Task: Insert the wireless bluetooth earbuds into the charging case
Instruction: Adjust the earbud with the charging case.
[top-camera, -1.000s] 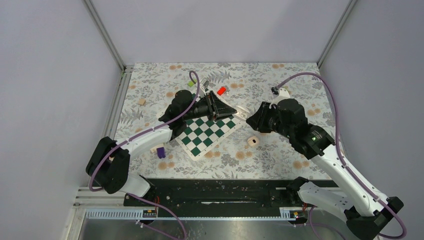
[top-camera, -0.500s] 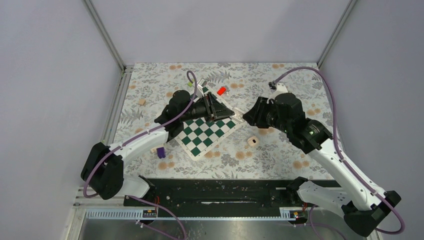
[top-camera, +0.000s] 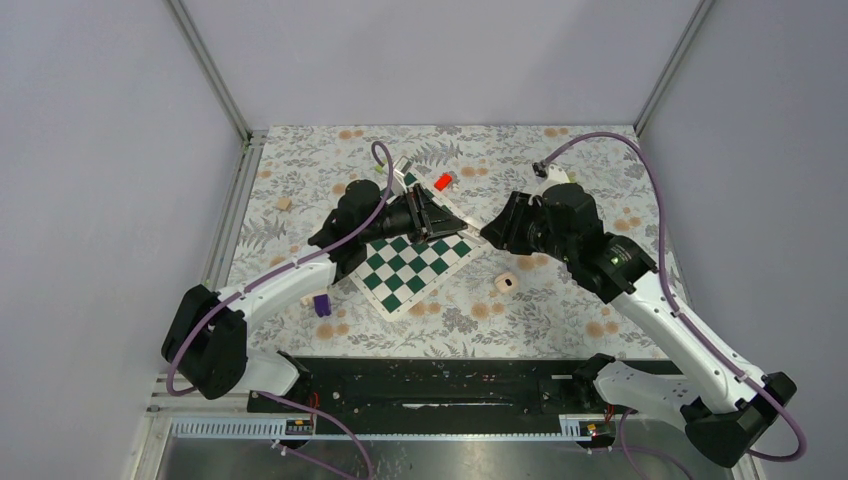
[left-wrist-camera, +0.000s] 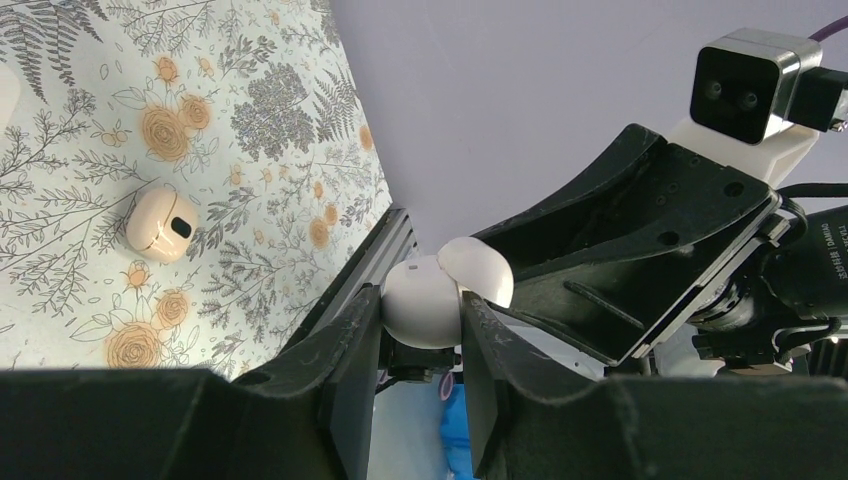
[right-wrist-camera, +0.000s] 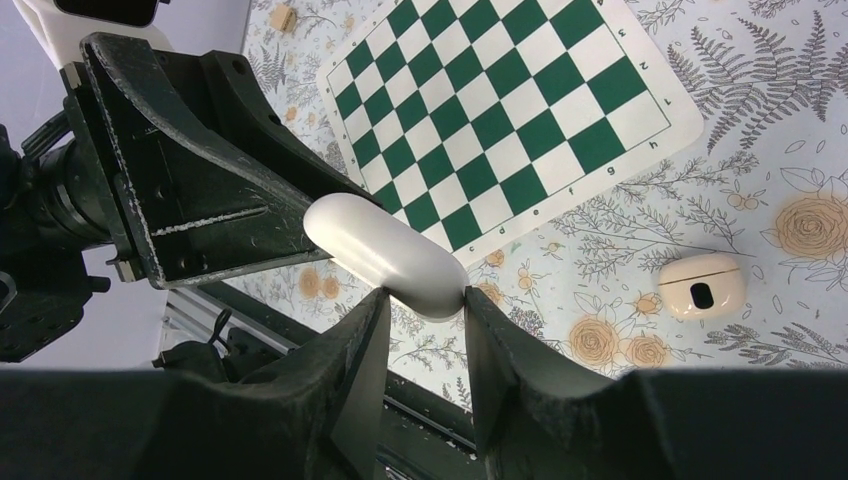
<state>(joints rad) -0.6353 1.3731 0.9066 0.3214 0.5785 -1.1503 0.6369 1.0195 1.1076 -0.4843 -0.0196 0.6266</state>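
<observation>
1. Left claw (left-wrist-camera: 420, 306): closed on the open charging case. The two fingers clamp one end of the white oval piece. The piece projects beyond the fingertips toward the right arm.

2. Right claw (right-wrist-camera: 424, 296): positioned at the opposite end of the same charging case, with one finger on each side of it. The fingers stand just beside the plastic. Whether they press on it or only flank it cannot be told from either wrist view.

3. Position of both claws: they meet tip to tip, raised off the desk (top-camera: 560, 300), above the far right corner of the chessboard (top-camera: 415, 265).

4. Charging case location: in the air between the two claws, clear of the desk.

5. Cream object location: on the floral desk surface, just right of the chessboard's right edge and nearer than the right claw. This object lies apart from both claws, with its dark hollow facing up.

6. Other items on the desk:
   - a purple object (top-camera: 321, 304), left of the chessboard's near corner, beside the left arm;
   - a red object (top-camera: 442, 182), beyond the chessboard;
   - a small tan block (top-camera: 284, 204), at the far left.
</observation>
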